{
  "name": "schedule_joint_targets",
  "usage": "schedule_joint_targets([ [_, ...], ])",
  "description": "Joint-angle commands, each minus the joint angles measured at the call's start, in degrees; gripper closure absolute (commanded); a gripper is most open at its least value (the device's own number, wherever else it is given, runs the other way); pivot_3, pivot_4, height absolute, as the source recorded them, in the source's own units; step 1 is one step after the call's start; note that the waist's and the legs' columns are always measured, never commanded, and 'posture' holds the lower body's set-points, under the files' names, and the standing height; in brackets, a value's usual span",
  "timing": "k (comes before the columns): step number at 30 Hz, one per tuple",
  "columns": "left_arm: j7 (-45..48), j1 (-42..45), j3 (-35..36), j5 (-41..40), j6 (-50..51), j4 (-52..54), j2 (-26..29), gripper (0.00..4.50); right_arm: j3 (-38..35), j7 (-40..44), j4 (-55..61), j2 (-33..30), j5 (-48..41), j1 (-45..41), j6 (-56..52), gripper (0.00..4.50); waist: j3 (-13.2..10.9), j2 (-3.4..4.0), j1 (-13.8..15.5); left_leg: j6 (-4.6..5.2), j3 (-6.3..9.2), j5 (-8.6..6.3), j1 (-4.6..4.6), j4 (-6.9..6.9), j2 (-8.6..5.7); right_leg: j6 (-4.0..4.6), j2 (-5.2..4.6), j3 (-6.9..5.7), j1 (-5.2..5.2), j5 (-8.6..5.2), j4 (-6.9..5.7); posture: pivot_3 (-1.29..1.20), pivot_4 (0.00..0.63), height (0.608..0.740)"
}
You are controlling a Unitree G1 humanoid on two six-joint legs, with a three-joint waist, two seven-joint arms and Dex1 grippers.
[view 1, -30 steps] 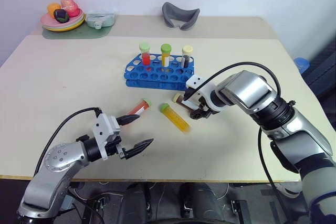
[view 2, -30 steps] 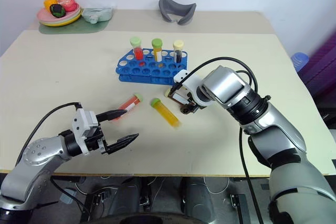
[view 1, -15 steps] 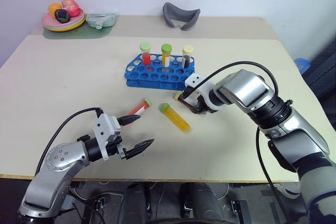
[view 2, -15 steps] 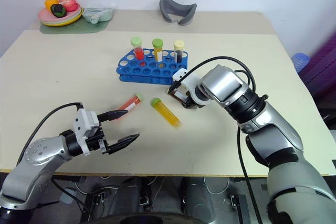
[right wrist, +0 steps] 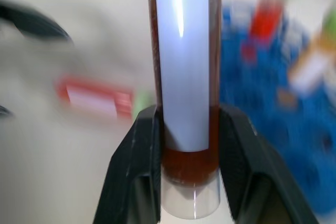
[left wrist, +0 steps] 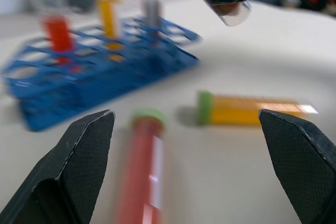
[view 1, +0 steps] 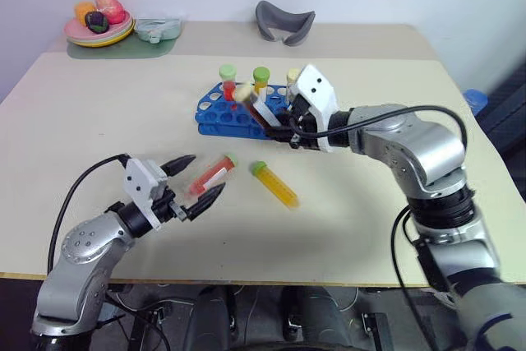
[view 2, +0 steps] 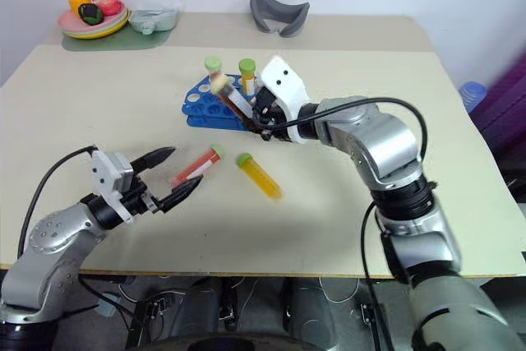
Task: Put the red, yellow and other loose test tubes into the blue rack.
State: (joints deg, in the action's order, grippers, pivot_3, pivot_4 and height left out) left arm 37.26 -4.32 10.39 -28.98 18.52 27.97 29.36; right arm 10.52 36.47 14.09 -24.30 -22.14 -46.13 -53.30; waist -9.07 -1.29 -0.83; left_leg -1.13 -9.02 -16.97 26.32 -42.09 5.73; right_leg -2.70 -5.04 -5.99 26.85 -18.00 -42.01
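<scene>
1. Brown tube (view 1: pixel 256 109): clamped in my R gripper (view 1: pixel 283 131) fingers, tilted, held above blue rack (view 1: pixel 215 117).
2. Next: I'd bring it upright w/ base over a free hole before lowering.
3. L gripper (view 1: pixel 191 179): fingers spread, empty, straddling red tube (view 1: pixel 210 174); yellow tube (view 1: pixel 274 184) on bench (view 1: pixel 99 113).

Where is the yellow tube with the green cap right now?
The yellow tube lies flat on the table, loose, in front of the blue rack and just to the right of the red tube.
</scene>
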Motion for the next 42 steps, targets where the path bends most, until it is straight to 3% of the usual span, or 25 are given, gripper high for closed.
schedule_joint_targets([
  [1,-1.4,1.3,0.6,-1.4,0.4,1.0,-0.8,0.0,-3.9,-3.1,-1.8,5.0,1.0,1.1,10.7,3.64,0.0,0.0,0.0,0.0,0.0,0.0,0.0,-0.03,-0.01,0.0,0.0,-0.01,-0.02,0.0,0.0,0.0,0.15,0.679],
  [7,-4.7,4.6,-1.3,-0.6,0.8,0.8,-3.9,0.0,-6.6,-13.4,-18.8,18.0,7.7,1.9,35.2,3.64,0.0,0.0,-0.2,-0.09,-0.05,0.06,0.0,-0.04,-0.01,0.0,0.06,-0.05,-0.03,0.0,-0.04,0.0,0.15,0.679],
  [15,-8.6,6.6,-1.9,-0.2,-2.1,1.2,-9.8,0.0,-7.9,-14.9,-26.4,20.0,11.2,8.1,53.6,3.64,0.0,0.0,-0.2,-0.1,-0.04,0.07,0.07,-0.11,-0.03,-0.01,0.03,-0.07,-0.04,-0.01,-0.06,0.0,0.15,0.679],
  [42,-9.5,8.9,-4.9,-1.5,0.2,2.6,-9.7,0.0,-11.1,-15.0,-47.3,22.2,12.7,9.9,73.1,3.64,0.0,0.0,-0.2,-0.17,0.02,0.11,0.04,-0.16,-0.01,0.0,0.09,-0.07,-0.06,-0.01,-0.13,0.0,0.15,0.679],
])
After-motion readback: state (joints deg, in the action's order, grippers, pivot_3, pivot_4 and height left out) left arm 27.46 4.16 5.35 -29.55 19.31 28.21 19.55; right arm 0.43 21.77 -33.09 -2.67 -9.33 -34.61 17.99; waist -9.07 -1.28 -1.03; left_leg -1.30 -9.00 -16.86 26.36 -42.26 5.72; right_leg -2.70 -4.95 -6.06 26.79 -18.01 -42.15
